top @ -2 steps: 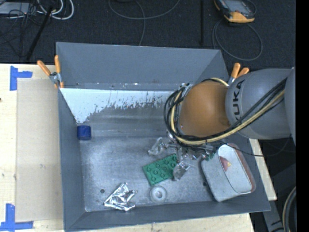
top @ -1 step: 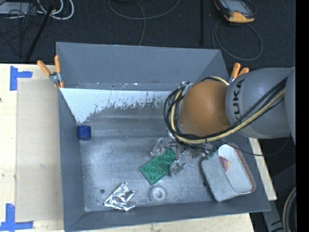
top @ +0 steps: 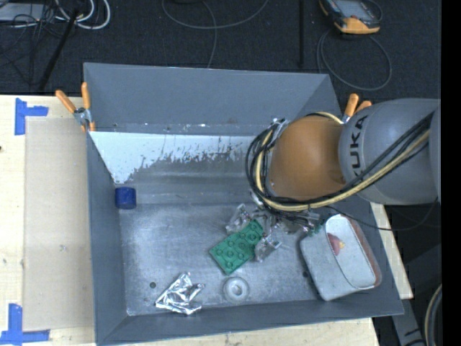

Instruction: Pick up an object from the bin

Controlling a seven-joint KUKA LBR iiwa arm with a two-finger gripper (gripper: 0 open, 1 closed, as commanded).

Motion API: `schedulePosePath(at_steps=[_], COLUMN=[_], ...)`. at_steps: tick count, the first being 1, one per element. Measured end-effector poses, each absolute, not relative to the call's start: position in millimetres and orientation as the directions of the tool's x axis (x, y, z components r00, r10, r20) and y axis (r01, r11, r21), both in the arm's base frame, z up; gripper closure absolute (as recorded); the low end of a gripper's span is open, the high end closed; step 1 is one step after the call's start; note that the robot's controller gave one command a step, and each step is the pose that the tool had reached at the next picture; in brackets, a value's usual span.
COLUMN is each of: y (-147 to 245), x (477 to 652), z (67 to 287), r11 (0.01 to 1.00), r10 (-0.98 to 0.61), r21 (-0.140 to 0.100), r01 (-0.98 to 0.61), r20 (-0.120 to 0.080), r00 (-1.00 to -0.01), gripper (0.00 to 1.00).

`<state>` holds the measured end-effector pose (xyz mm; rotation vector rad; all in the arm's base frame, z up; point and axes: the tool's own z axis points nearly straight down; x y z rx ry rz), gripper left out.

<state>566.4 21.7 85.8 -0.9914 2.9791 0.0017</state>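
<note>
Fingers of my gripper stand apart, 1 on each side of the upper right end of a flat green studded plate. That end of the plate sits in the gap between them. I cannot tell whether the 2 tips press on it or merely flank it, and the plate's lower left end looks to rest on the bin floor. It lies aslant a little right of the bin's middle, running from upper right to lower left. Just above me, my orange wrist cover bulges over the spot, with black and yellow cables looped round its left side, and my grey arm reaches off to the right. Near my right side, a grey and white oblong case with a small red mark lies along the bin's right wall. Just below the plate's lower end a small pale ring lies flat, apart from it. Further to the lower left, a crumpled piece of silver foil rests near the front wall. Farthest off, well apart from everything else, 1 small blue block sits against the left wall of the grey bin.
</note>
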Motion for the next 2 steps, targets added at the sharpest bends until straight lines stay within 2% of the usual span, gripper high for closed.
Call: schedulePosePath(at_steps=[1,2], y=[22.9,23.5], x=[567.8,568.3], z=[148.4,154.6], r11=[0.803,0.806], r10=[-0.596,-0.592], r21=[-0.003,0.0], r01=[-0.596,-0.592], r20=[-0.005,-0.002], r00=[-0.803,-0.806], gripper=[1.0,1.0])
